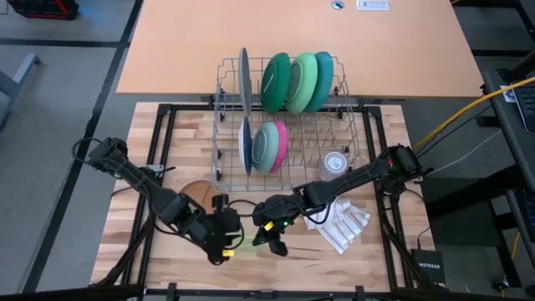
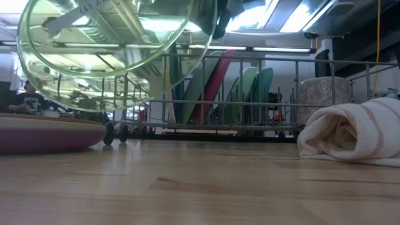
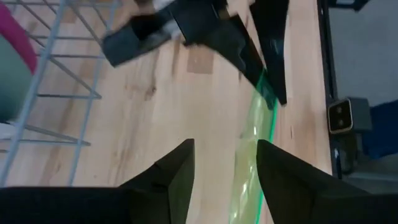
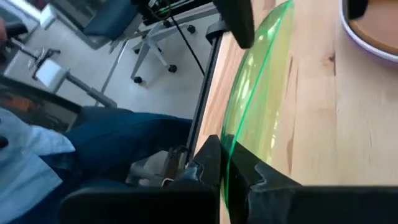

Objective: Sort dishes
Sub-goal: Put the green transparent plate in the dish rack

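Dishes standing in the rack point(image 1: 288, 167): seven
- back row: one grey plate point(image 1: 244, 79), one dark green point(image 1: 275, 82), one light green point(image 1: 301, 81), one teal point(image 1: 322, 79)
- front row: one blue-and-white plate point(image 1: 246, 145), one grey-green bowl point(image 1: 267, 147), one pink point(image 1: 282, 144)
Dishes on the table point(image 1: 192, 150): one brown dish with a purple rim point(image 1: 199, 192)
Dishes held up: one clear green dish point(image 4: 261, 93)
Glass cups: one point(image 1: 334, 163)
Striped cloths: one point(image 1: 343, 221)
Robot hands: two, left hand point(image 1: 224, 248) and right hand point(image 1: 269, 237)

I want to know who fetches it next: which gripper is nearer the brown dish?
Left. The left gripper sits just beside the brown dish; the right gripper, gripping the clear green dish, is farther off.
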Controlling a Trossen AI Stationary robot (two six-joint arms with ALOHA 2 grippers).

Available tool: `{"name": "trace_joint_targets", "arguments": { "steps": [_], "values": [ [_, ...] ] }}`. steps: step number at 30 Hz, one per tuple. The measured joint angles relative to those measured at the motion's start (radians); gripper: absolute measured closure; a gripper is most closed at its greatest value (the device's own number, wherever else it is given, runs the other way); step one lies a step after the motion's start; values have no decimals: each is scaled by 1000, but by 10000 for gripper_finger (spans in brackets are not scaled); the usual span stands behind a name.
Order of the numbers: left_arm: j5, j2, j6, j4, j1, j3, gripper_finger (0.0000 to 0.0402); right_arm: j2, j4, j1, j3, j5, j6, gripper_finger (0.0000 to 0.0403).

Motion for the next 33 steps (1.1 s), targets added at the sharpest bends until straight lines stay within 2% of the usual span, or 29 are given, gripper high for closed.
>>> {"name": "trace_joint_targets", "arguments": {
  "steps": [6, 12, 16, 22, 26, 30, 33],
  "values": [
    [14, -80, 21, -2, 13, 0, 252, -1, -79, 0, 42, 9, 66, 400],
    [30, -200, 19, -59, -4, 0, 263, -1, -222, -3, 159, 126, 96, 400],
    [13, -244, 46, -91, -14, 0, 268, -1, -435, -9, 305, 172, 127, 400],
    [-51, -251, 146, -117, -13, 4, 268, 7, -833, -38, 618, 225, 160, 400],
    [-125, -250, 233, -119, -10, 5, 268, 30, -1061, -70, 802, 274, 290, 400],
    [-180, -250, 296, -139, 7, 3, 268, 64, -1213, -103, 910, 298, 440, 401],
    [-195, -249, 314, -177, 31, 1, 268, 67, -1275, -113, 923, 312, 547, 401]
  ]
}}
